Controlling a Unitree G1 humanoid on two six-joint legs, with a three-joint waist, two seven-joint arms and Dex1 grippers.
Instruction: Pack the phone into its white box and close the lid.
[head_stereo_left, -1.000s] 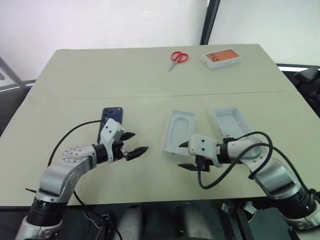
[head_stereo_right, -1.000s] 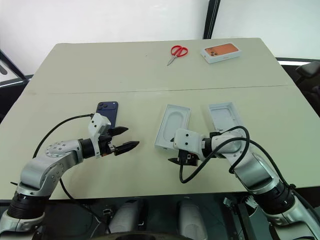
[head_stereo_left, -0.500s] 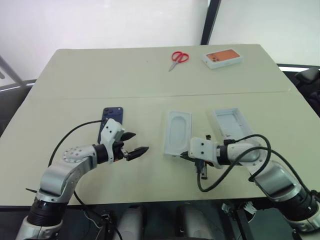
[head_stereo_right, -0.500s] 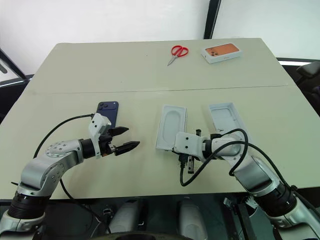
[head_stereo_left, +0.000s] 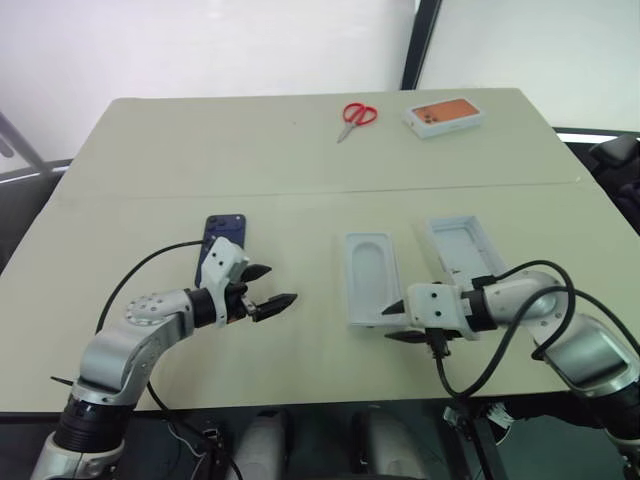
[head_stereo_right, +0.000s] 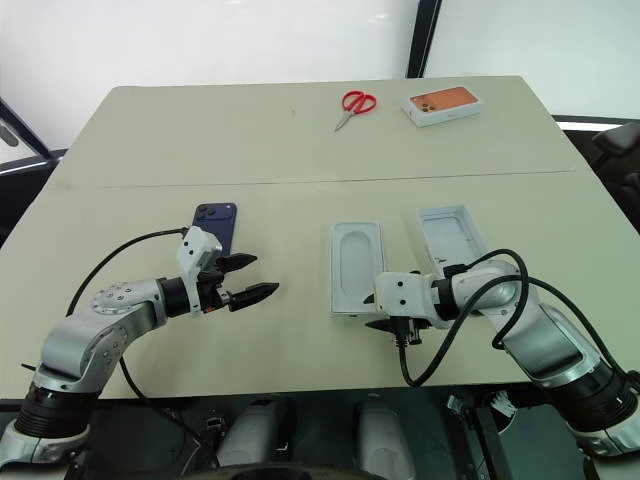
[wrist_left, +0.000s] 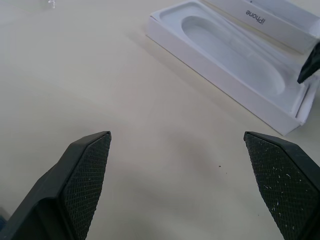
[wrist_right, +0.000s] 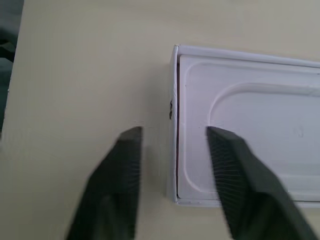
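Note:
The dark blue phone (head_stereo_left: 223, 232) lies flat on the table, its near end hidden behind my left wrist. My left gripper (head_stereo_left: 276, 285) hovers open over bare table just right of it, holding nothing. The white box (head_stereo_left: 368, 282) lies at the centre with a white moulded insert with an oval recess in it. Beside it on the right lies the lid (head_stereo_left: 462, 245), inside up. My right gripper (head_stereo_left: 397, 323) is open at the box's near end. In the right wrist view its fingers (wrist_right: 127, 165) straddle the box's (wrist_right: 250, 125) end wall.
Red scissors (head_stereo_left: 356, 116) and a white box with an orange phone picture (head_stereo_left: 445, 115) lie at the table's far edge. A seam (head_stereo_left: 300, 193) crosses the table. Black cables loop from both wrists over the near edge.
The white box has turned and slid a little to the right. My right gripper moved right with it, shut half a second ago and has opened again. The left arm kept still.

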